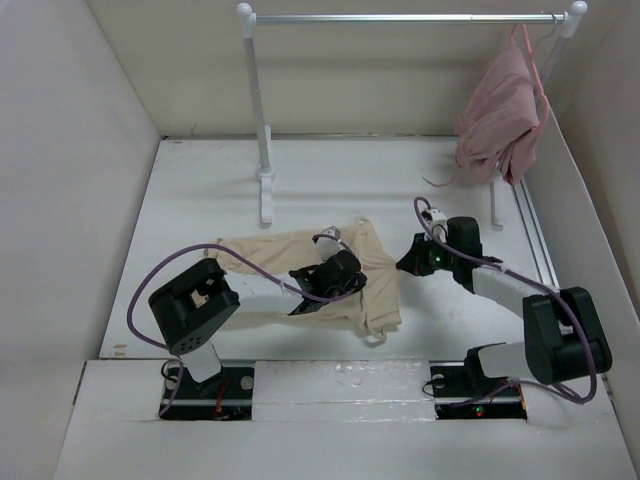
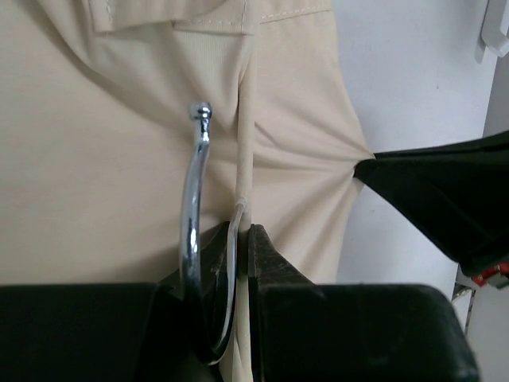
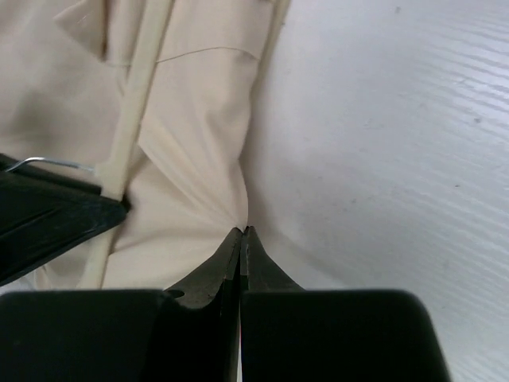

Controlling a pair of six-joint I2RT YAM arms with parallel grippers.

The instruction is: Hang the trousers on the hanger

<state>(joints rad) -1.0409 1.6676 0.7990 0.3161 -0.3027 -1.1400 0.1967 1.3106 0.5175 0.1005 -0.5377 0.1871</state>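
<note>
On the table (image 1: 200, 190), left gripper (image 2: 241, 237) clamps hanger (image 3: 137, 87) atop trousers (image 1: 265, 250); right gripper (image 3: 241, 232), at three o'clock, pinches their edge; hanging looks unfinished.

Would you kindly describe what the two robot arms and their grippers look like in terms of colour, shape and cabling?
Both arms pair blocky matte-black joint housings with smooth white links: left arm, right arm. A purple cable loops along each. The left gripper and right gripper have black, wedge-shaped tapering fingers. A green light glows by the right wrist.
</note>
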